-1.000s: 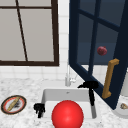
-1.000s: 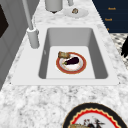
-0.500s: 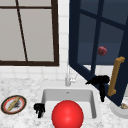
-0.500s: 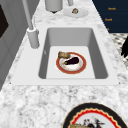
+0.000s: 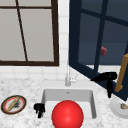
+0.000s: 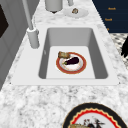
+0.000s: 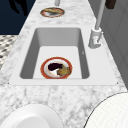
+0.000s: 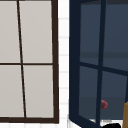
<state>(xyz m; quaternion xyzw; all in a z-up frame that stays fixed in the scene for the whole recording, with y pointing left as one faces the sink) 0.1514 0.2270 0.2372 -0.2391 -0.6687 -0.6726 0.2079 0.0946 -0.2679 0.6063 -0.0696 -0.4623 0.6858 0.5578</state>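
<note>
At the right end of the worktop, beside the open cabinet door (image 5: 75, 37), we see the right hand (image 5: 106, 77) pressed against it just short of the wooden handle (image 5: 122, 73) on the door's edge. The hand lies stretched out flat and grips nothing; a narrow gap separates it from the handle. Over the last second it has drifted rightward from above the sink's right rim, but the handle has moved right with the door, so the space between them is about the same. We judge this a push in progress, with the hand against the door and swinging it shut.

The door itself is dark blue and glazed, swung out over the counter. Behind its glass sits a small red thing (image 5: 103, 50). Below the hand, at the worktop's right edge, rests a white plate (image 5: 117, 108) with a scrap of food on it.

Further out, the faucet (image 5: 67, 75) stands at the back rim of the sink (image 5: 45, 93). In the basin lies a red-rimmed plate (image 6: 71, 62) carrying an eggplant (image 6: 72, 60) and a piece of bread. From the front a large red ball (image 5: 67, 115) covers that spot.

The left hand (image 5: 39, 109) hovers idle at the sink's front left corner, loosely spread and holding nothing, unmoved throughout. A patterned plate (image 5: 13, 104) sits on the left worktop, under the window (image 5: 27, 32).
</note>
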